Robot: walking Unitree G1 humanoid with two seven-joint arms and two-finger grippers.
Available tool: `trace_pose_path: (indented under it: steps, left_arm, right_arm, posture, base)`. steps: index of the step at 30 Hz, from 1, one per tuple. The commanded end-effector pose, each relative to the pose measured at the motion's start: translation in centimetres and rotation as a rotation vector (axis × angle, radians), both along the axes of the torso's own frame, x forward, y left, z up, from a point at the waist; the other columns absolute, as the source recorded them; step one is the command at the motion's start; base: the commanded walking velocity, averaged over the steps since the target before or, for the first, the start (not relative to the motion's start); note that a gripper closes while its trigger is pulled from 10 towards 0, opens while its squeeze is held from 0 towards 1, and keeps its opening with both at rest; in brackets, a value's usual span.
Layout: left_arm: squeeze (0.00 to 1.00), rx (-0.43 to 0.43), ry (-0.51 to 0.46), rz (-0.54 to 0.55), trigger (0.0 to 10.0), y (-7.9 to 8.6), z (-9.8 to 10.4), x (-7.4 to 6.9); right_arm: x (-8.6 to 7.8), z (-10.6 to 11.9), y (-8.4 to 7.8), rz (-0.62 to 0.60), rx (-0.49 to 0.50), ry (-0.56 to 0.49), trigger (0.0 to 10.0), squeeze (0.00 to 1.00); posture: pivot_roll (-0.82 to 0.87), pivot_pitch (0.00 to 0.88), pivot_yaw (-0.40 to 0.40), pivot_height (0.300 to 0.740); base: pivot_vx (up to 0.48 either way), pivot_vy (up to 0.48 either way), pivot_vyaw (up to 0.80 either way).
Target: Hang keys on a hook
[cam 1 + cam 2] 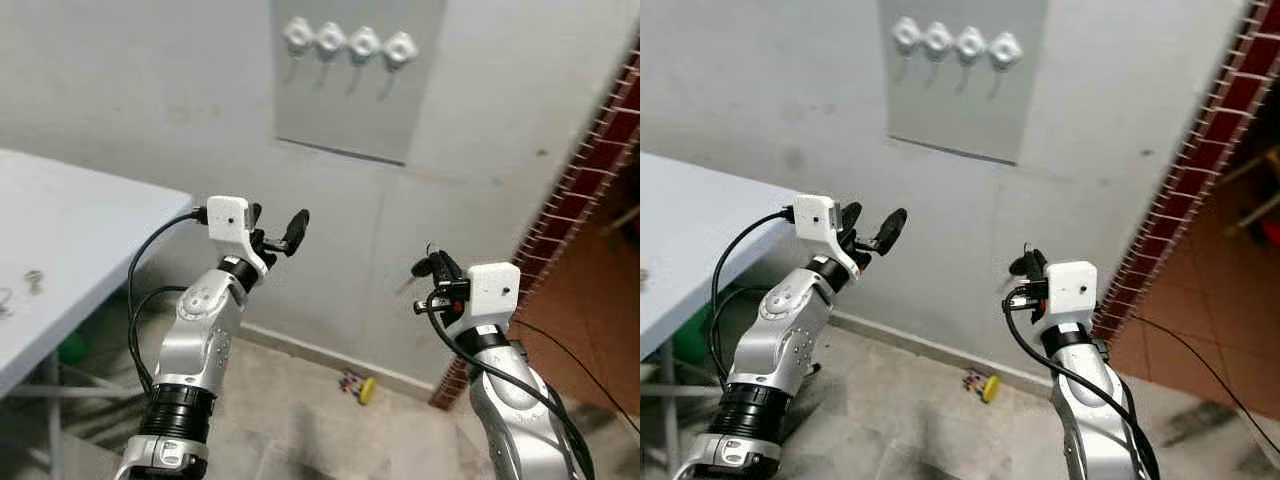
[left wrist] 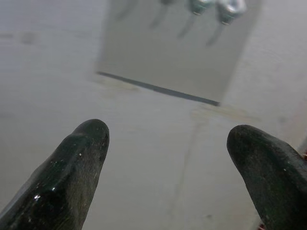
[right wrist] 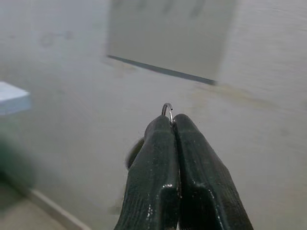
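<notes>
Right claw (image 3: pixel 172 120) is pinched tight, its two black fingers (image 3: pixel 153 182) pressed flat against each other with a small silver key ring (image 3: pixel 167 109) poking out just past the tips; the keys themselves cannot be made out, beyond a dim rounded shape beside the fingers. Seen from the head, this claw (image 1: pixel 432 268) is raised in front of the grey wall (image 1: pixel 150 100), lower than the hook plate (image 1: pixel 355 90) and off to its right, well apart from it. Left claw (image 2: pixel 168 139) is spread wide and grips nothing, with wall showing in the gap between its fingertips (image 2: pixel 91 139). It (image 1: pixel 285 235) is lifted to about chest level, pointing toward the wall below and left of the plate.

Four pale hooks (image 1: pixel 348 42) sit in a row along the top of the plate, all bare. A white tabletop (image 1: pixel 70 230) stretches along the robot's left, with a few small metal bits (image 1: pixel 33 280) near its edge, too small to identify. On the floor (image 1: pixel 300 420) by the wall's base lies a small yellow object (image 1: pixel 366 390). A red brick wall (image 1: pixel 590 180) stands on the right
</notes>
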State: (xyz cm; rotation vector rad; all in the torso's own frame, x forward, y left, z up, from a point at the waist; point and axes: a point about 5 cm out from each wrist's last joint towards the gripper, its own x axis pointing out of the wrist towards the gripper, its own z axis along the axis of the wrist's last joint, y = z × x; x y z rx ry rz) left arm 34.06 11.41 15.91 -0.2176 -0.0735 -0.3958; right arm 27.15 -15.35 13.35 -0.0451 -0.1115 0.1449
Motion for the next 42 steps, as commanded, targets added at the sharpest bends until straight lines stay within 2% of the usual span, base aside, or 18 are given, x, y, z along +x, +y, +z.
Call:
trace_pose_path:
  steps: [1, 4, 6, 11, 19, 21, 25, 42]
  left_arm:
    - [0.0, 0.008, -0.009, 0.014, 10.0, 0.26, 0.5, 0.22]
    - [0.0, 0.021, -0.017, 0.011, 10.0, 0.24, 0.58, 0.26]
    - [0.0, 0.074, -0.035, 0.014, 10.0, 0.17, 0.63, 0.24]
    - [0.0, 0.083, -0.027, 0.02, 10.0, 0.12, 0.53, 0.29]
    - [0.0, 0.128, -0.034, 0.02, 10.0, -0.06, 0.52, 0.16]
    - [0.0, 0.096, -0.021, 0.022, 10.0, 0.13, 0.63, 0.32]
    - [0.0, 0.101, -0.033, 0.011, 10.0, 0.17, 0.79, 0.3]
    - [0.0, 0.089, -0.035, 0.018, 10.0, 0.19, 1.1, 0.38]
  right_arm:
    - [-0.05, 0.74, 0.15, 0.012, 0.0, -0.028, 10.0, 0.0]
    - [-0.02, 0.76, 0.15, 0.012, -0.001, -0.028, 10.0, 0.0]
    - [-0.02, 0.78, 0.16, 0.012, 0.0, -0.028, 10.0, 0.0]
    - [-0.02, 0.77, 0.16, 0.013, -0.001, -0.028, 10.0, 0.0]
    - [-0.1, 0.7, 0.3, 0.015, 0.003, -0.026, 10.0, 0.0]
    - [-0.08, 0.68, 0.32, 0.014, 0.003, -0.025, 10.0, 0.0]
    - [-0.15, 0.66, 0.35, 0.013, 0.006, -0.023, 10.0, 0.0]
    - [-0.17, 0.64, 0.35, 0.007, 0.009, -0.022, 10.0, 0.0]
  posture:
    - [-0.1, 0.0, -0.059, 0.74]
    - [-0.1, 0.0, -0.061, 0.74]
    - [-0.1, 0.0, -0.061, 0.74]
    - [-0.1, 0.0, -0.06, 0.74]
    - [-0.1, 0.0, -0.06, 0.74]
    - [-0.1, 0.0, -0.058, 0.74]
    - [-0.1, 0.0, -0.056, 0.74]
    - [-0.1, 0.002, -0.052, 0.74]
  base:
    - [0.0, 0.48, 0.0]
    - [0.0, 0.464, 0.0]
    - [0.454, 0.0, 0.0]
    - [0.453, 0.0, 0.0]
    - [0.0, 0.0, 0.0]
    - [0.0, 0.0, 0.0]
    - [0.0, 0.0, 0.0]
    - [0.325, 0.0, 0.0]
